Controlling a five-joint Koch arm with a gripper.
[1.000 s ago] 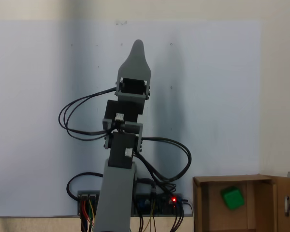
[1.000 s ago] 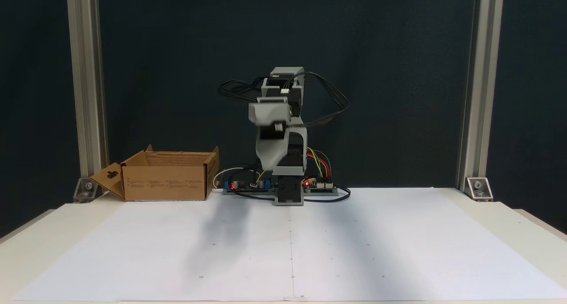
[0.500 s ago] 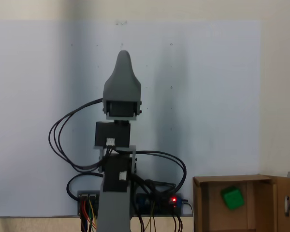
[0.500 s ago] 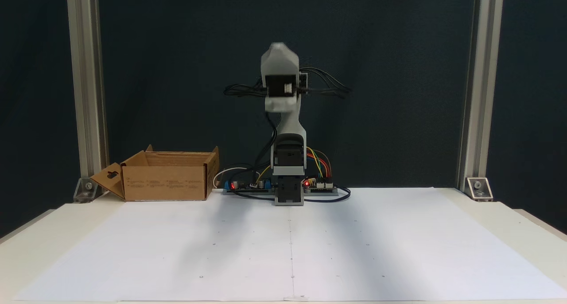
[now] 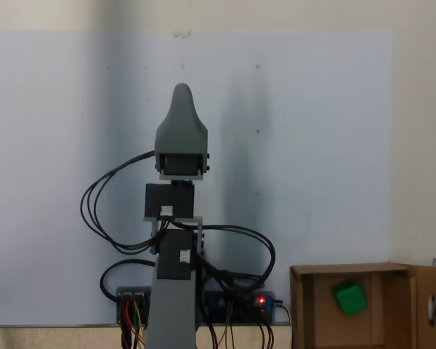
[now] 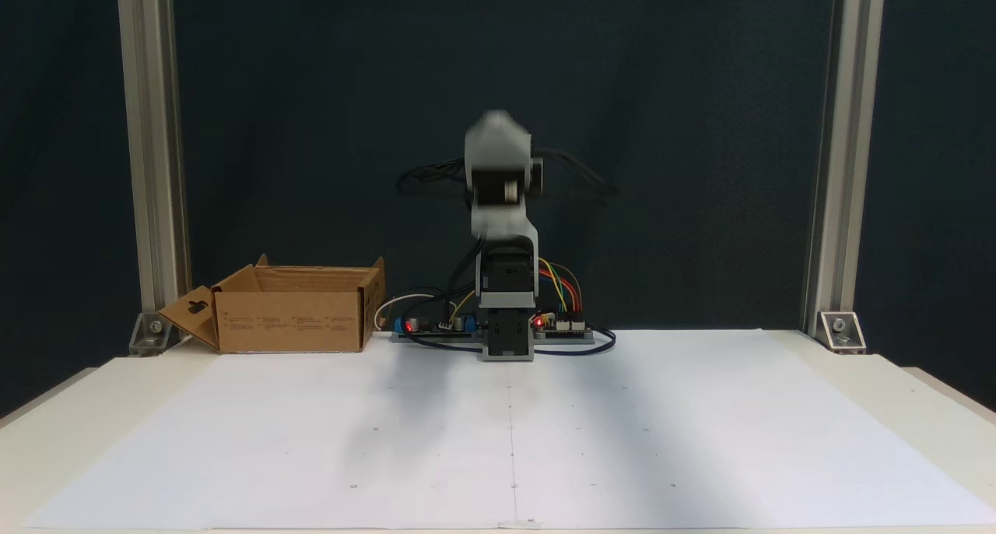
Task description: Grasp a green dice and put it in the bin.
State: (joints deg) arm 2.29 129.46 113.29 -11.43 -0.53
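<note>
1. Dice first: the green dice [image 5: 349, 298] lies on the floor of the bin [image 5: 301, 305], toward the right half as the fixed view from above shows it, clear of the walls. From that I judge the task as good as done.
2. Bin placement makes sense: the cardboard box [image 6: 292, 310] sits on the table [image 6: 700, 440] just beside the arm's base and circuit boards [image 6: 436, 325], within easy reach, side flap folded outward so nothing blocks the opening.
3. Gripper [image 5: 181, 93] hangs high above the middle of the white sheet, well apart from the bin, with nothing visible at its tip.
4. Jaws: from above they read as one grey tapered shape, and from the front the head is blurred, so I cannot tell whether they are open or closed.
5. Arm reaches forward from its own base over the sheet, still moving.
</note>
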